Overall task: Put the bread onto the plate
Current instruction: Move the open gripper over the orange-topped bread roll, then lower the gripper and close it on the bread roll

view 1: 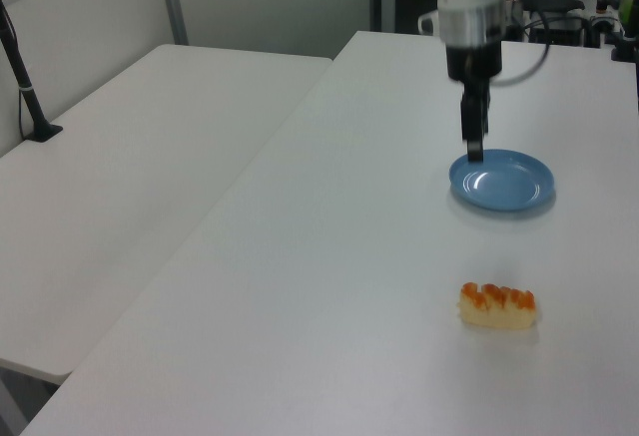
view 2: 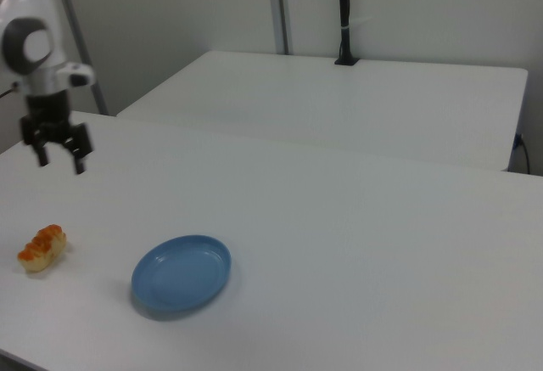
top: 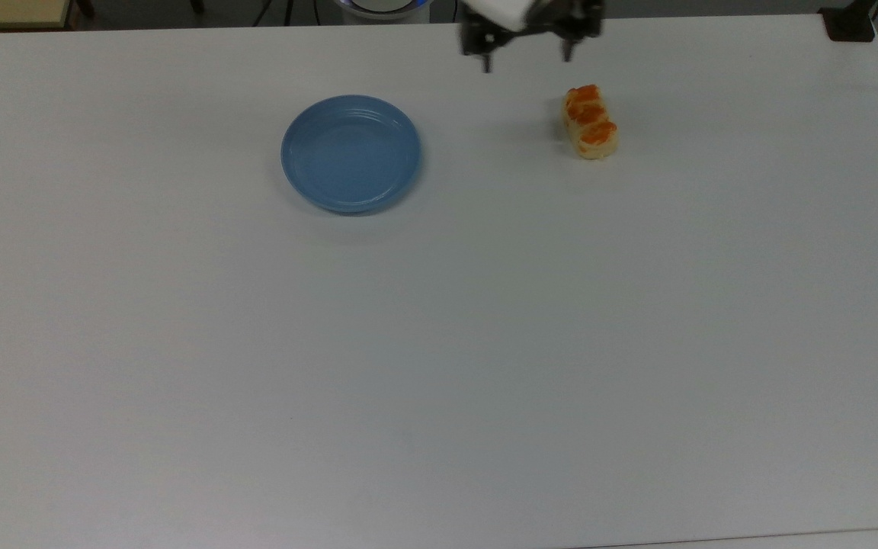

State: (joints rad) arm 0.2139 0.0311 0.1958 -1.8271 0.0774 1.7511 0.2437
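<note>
With fingers spread, the gripper [top: 524, 61] is best centred over the bread [top: 590, 121] and lowered astride its narrow sides, well apart from the plate [top: 351, 152]

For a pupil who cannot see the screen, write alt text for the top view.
An open gripper hangs at the far edge of a white table, just to the top view's left of a small glazed bread. An empty blue plate sits further left.
</note>
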